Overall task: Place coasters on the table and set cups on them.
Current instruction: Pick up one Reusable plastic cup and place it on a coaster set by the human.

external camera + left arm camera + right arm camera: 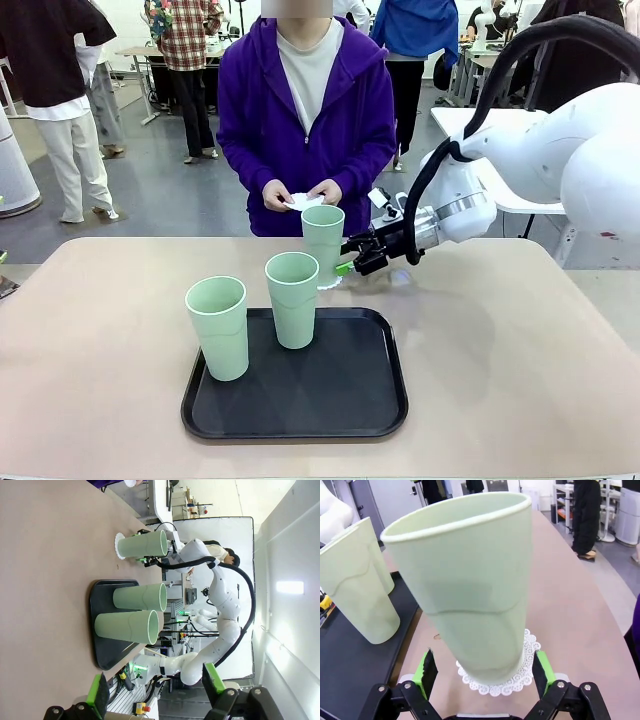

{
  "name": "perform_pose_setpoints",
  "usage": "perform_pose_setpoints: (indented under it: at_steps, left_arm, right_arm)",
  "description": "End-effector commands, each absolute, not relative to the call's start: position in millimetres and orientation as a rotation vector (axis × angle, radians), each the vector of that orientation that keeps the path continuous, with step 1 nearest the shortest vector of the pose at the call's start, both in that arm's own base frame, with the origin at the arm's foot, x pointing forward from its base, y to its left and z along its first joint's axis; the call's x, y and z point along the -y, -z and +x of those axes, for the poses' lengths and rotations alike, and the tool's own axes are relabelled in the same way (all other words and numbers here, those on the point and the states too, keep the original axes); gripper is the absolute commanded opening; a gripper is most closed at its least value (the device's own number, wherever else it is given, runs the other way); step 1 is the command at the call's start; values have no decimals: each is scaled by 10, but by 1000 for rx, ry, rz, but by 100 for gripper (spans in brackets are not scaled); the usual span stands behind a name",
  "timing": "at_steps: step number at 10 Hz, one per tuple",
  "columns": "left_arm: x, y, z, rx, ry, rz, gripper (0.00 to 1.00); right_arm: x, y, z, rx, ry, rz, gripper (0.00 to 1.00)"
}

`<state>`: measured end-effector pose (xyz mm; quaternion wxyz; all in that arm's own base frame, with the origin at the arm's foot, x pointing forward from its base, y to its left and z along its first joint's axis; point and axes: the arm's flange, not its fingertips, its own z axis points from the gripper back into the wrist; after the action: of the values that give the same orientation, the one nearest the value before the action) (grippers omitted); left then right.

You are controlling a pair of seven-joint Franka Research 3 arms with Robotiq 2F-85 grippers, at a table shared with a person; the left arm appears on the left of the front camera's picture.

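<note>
The right gripper (348, 263) had its fingers spread either side of the far cup (323, 232). That cup stood on a coaster (522, 677) on the surface (500, 330), just beyond the black tray (370, 400). The two other cups (218, 325) (292, 298) stood on the tray. At the far edge, the person's hands (300, 193) held more coasters (303, 203). The right wrist view showed gaps between pads (427, 672) and cup. The left wrist view showed the left gripper (155, 682) with its fingers apart, well away from the cups.

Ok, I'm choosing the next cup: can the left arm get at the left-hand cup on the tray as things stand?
Probably yes: the left gripper is open and faces the left-hand cup with nothing standing between, and the right gripper is off at the far cup.
</note>
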<state>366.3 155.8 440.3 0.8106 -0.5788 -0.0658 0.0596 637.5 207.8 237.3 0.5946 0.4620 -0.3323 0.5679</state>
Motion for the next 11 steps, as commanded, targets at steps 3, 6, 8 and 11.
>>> perform_pose_setpoints:
  at_steps: [3, 6, 8, 11]
  left_arm:
    - [-1554, -4422, 3664, 149, -125, -1247, 100]
    - [-1554, -4422, 3664, 149, -125, -1247, 100]
    - [-1554, -4422, 3664, 149, -125, -1247, 100]
    - [-1554, -4422, 3664, 149, -125, -1247, 100]
  right_arm:
    - [-1763, -2925, 6101, 588, -1213, 888, 100]
    - [-1565, -3612, 5859, 407, -1025, 638, 100]
    - [-1731, -4045, 5662, 350, -932, 523, 100]
    - [-1974, -4590, 5431, 195, -816, 299, 100]
